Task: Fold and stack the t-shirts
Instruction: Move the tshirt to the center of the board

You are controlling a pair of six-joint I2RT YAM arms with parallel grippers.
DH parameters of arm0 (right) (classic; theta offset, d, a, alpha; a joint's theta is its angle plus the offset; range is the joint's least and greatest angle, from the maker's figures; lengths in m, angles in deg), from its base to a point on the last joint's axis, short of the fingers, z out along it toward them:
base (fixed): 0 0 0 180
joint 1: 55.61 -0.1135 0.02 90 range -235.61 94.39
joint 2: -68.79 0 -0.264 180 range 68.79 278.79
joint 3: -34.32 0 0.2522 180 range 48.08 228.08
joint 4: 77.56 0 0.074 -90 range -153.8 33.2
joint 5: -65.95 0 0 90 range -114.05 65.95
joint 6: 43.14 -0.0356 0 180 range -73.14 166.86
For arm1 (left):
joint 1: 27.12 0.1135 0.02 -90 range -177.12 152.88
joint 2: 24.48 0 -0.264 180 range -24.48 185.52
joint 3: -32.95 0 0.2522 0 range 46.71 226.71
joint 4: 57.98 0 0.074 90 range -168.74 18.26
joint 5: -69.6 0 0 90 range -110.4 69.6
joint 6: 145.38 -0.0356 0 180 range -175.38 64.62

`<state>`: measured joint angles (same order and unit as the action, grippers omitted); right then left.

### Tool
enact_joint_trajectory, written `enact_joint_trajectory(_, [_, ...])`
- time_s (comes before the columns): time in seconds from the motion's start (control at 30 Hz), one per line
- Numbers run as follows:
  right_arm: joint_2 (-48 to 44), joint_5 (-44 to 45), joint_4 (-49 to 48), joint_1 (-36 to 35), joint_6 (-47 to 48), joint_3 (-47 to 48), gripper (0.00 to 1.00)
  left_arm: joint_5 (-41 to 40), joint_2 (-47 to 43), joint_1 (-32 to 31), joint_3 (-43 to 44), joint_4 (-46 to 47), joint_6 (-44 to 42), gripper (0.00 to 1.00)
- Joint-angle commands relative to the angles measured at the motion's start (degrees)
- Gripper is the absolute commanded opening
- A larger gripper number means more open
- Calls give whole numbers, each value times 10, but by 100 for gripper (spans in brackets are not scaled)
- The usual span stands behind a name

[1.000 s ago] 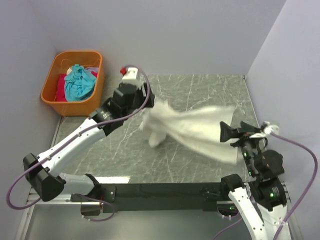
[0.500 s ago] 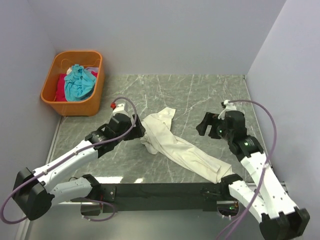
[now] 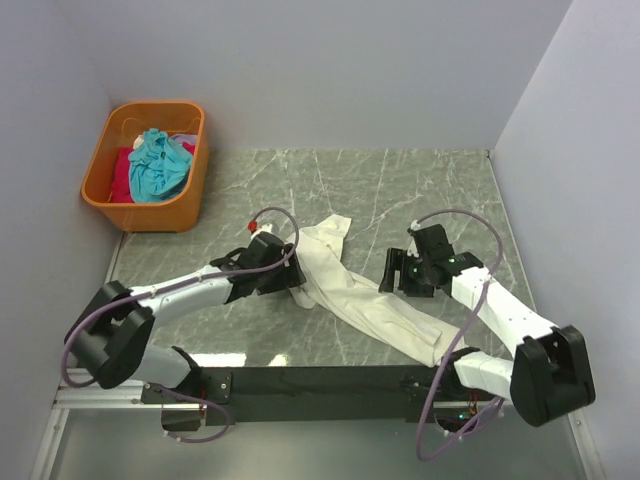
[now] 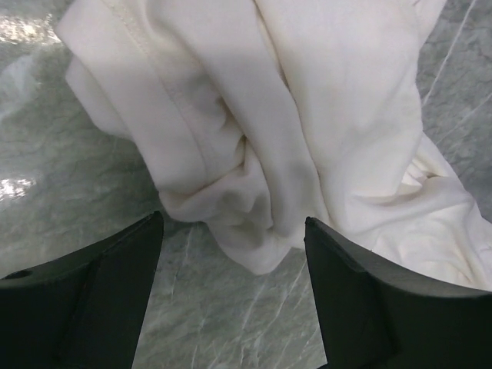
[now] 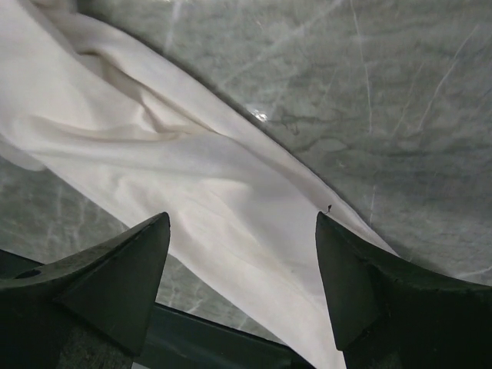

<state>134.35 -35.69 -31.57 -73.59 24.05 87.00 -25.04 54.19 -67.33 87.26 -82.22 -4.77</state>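
The cream shirt (image 3: 350, 290) lies twisted like a rope from the worktop's (image 3: 400, 190) middle toward its near edge. Both pincers gape wide and empty: the left pincer (image 4: 231, 227) over the bunched end, the right pincer (image 5: 242, 219) over the long stretch, likely poised to spread it flat. In the far left corner, the basket (image 3: 100, 195) holds the other shirts (image 3: 158, 165).

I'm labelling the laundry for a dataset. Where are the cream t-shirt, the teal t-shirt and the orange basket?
cream t-shirt (image 3: 365, 303), top view, middle of its twisted length
teal t-shirt (image 3: 158, 165), top view, its bunched middle
orange basket (image 3: 150, 216), top view, its near wall
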Motion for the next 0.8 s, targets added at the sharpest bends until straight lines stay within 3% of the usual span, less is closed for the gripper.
enact_joint_trajectory(0.0, [26,14,-4,-5,9,-4,82,16,30,-2,28,47,10,78])
enact_joint_trajectory(0.23, [80,3,-23,-19,14,-6,80,33,86,-3,39,70,19,71])
enact_joint_trajectory(0.43, [128,5,-31,-40,13,5,70,49,123,-6,51,80,18,57])
enact_joint_trajectory(0.47, [136,5,-33,-42,13,5,67,51,126,-7,53,81,18,48])
enact_joint_trajectory(0.53, [139,9,-32,-46,13,9,46,53,128,-7,56,77,14,33])
enact_joint_trajectory(0.57, [134,14,-31,-46,12,12,38,52,125,-7,58,70,14,12])
enact_joint_trajectory(0.6, [128,29,-26,-47,11,16,25,48,111,-6,58,61,12,3])
enact_joint_trajectory(0.7, [95,85,5,-47,10,48,7,0,64,-4,68,2,-10,1])
enact_joint_trajectory(0.77, [66,116,38,-44,10,92,0,-55,33,0,80,-57,-29,1])
